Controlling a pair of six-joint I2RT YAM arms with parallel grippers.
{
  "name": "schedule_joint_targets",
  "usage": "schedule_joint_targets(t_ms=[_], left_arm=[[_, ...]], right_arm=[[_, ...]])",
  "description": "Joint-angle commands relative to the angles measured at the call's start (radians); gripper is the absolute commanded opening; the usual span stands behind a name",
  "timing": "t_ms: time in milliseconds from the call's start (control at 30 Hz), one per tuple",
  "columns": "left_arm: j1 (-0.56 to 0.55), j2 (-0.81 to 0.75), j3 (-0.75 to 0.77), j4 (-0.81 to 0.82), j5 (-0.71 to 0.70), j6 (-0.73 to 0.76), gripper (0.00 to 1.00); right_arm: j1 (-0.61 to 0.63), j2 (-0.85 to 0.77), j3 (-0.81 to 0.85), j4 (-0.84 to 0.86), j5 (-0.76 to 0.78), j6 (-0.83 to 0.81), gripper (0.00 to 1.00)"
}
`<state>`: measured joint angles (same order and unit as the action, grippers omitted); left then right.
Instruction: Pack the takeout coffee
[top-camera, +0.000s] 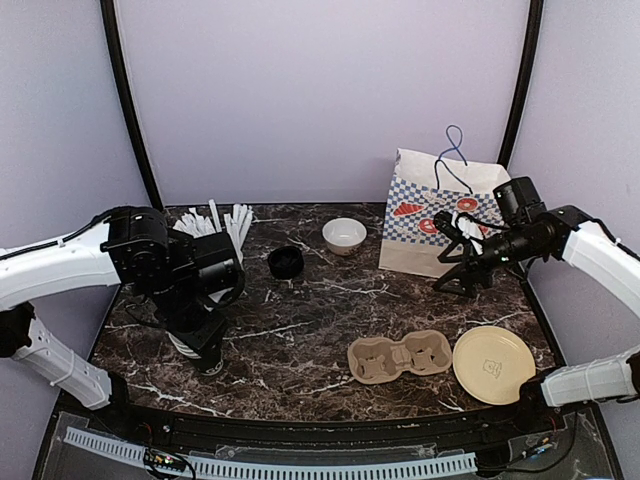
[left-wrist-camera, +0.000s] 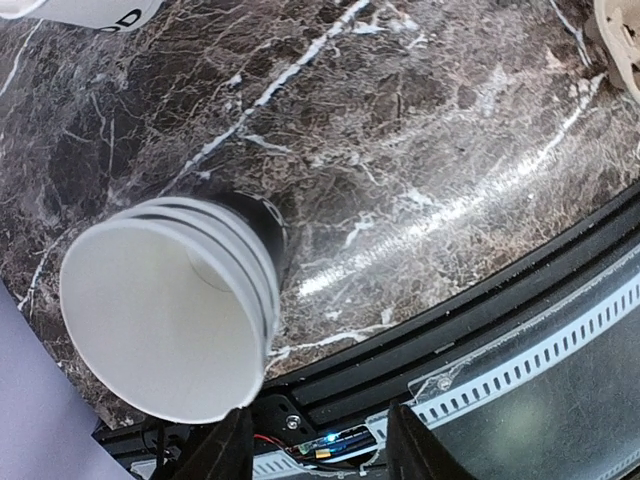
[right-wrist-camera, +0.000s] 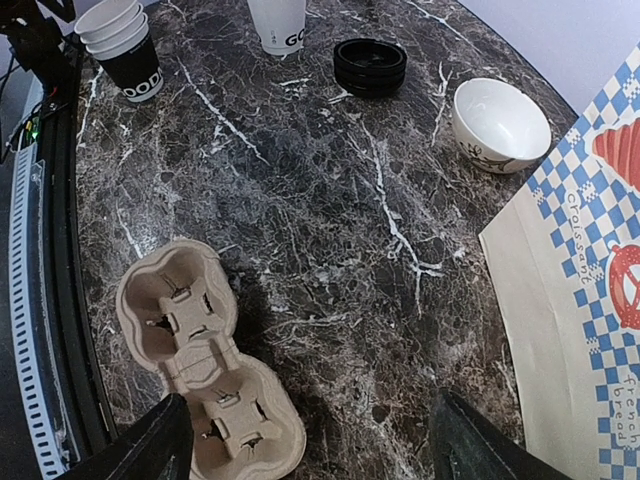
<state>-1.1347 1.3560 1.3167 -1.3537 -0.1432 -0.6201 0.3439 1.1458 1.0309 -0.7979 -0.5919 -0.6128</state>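
Note:
A stack of black paper cups, white inside, stands near the table's front left (top-camera: 196, 350). In the left wrist view its open rim (left-wrist-camera: 165, 310) fills the lower left. My left gripper (top-camera: 205, 332) (left-wrist-camera: 312, 450) hangs over the stack, open and empty. The cup rim lies just left of the left finger (left-wrist-camera: 215, 450), outside the gap. A stack of black lids (top-camera: 285, 262) (right-wrist-camera: 370, 65) sits mid-table at the back. My right gripper (top-camera: 455, 272) (right-wrist-camera: 315, 445) is open and empty above the table, in front of the paper bag (top-camera: 440, 215) (right-wrist-camera: 590, 300).
A brown cardboard cup carrier (top-camera: 400, 357) (right-wrist-camera: 200, 370) lies at front centre, a beige round plate (top-camera: 494, 364) to its right. A white bowl (top-camera: 344, 235) (right-wrist-camera: 500, 125) and a white cup of white sticks (top-camera: 225, 225) stand at the back.

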Motion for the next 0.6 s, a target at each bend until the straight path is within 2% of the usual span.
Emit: schedule_joint_targets(t_ms=[0,400,567], left_arm=[[0.063,-0.027,-0.021,0.031,-0.034,-0.030,0.47],[0.192,-0.007,-0.089,0.140,0.029,0.062,0.41],[0.236,-0.001,-0.111,0.153,0.040,0.089,0.32]], right_arm=[[0.016,-0.006,-0.009,0.036,0.021,-0.003,0.82],[0.027,-0.004,-0.031,0.056,0.048,0.007,0.82],[0.029,-0.009,-0.038,0.055,0.057,0.007,0.80]])
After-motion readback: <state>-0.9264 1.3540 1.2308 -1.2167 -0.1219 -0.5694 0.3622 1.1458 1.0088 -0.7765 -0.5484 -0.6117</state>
